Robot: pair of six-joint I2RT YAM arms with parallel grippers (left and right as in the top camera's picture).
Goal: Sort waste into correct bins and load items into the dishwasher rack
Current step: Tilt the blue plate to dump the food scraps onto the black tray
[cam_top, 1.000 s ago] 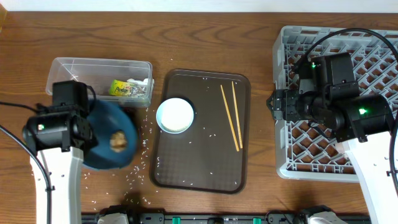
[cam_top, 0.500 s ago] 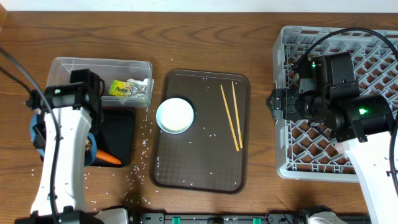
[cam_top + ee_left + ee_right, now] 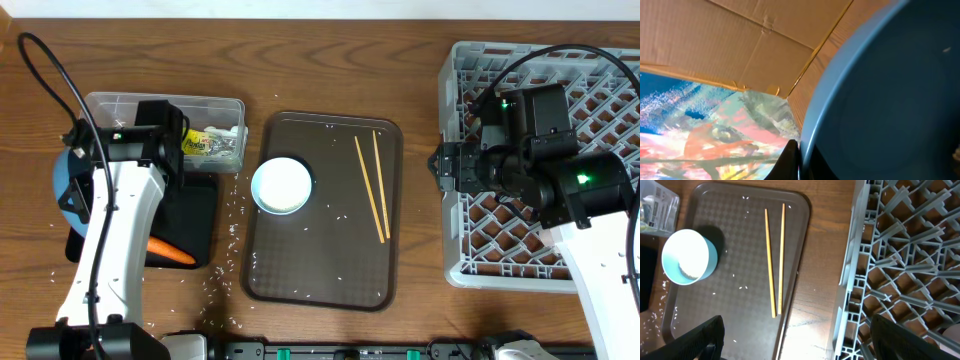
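Note:
My left gripper is shut on the rim of the large blue dish, which fills the right of the left wrist view. From overhead the dish stands tilted on edge at the far left, beside the left arm. An orange carrot lies in the black tray. The yellow-green wrapper sits in the clear tub. A white bowl and two chopsticks rest on the brown tray. My right gripper hangs open, holding nothing, over the grey rack's left edge.
White grains are scattered on the table between the black tray and the brown tray, and on the brown tray itself. In the right wrist view the bowl is light blue outside, and the chopsticks lie side by side near the rack.
The left arm has swung the blue dish from over the black tray up and to the left, tipping it on edge. The carrot now shows in the black tray. The right arm has not moved.

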